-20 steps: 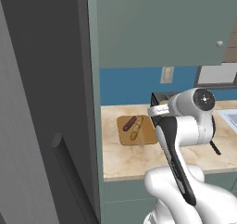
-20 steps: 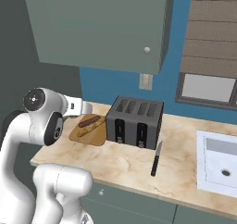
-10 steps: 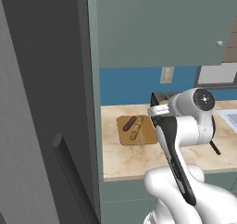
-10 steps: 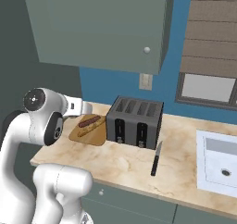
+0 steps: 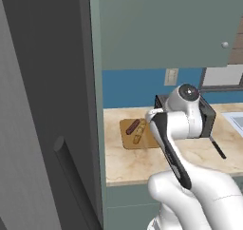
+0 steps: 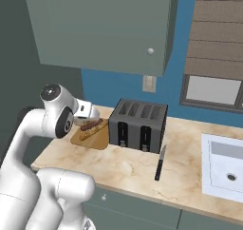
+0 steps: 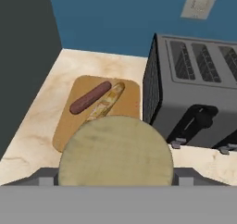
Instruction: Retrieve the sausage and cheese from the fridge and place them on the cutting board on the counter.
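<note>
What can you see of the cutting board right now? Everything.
The cutting board is a flat orange-brown wooden-looking slab with rounded corners, lying flat on the beige marbled counter, left of the toaster and beside the dark fridge side. On it lie the dark red-brown sausage and a paler yellowish stick, side by side. In the hand view the round tan cheese hides its near edge.

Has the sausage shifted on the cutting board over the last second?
No. In the left base view the sausage lies at the same spot on the cutting board, left of the toaster, as before.
</note>
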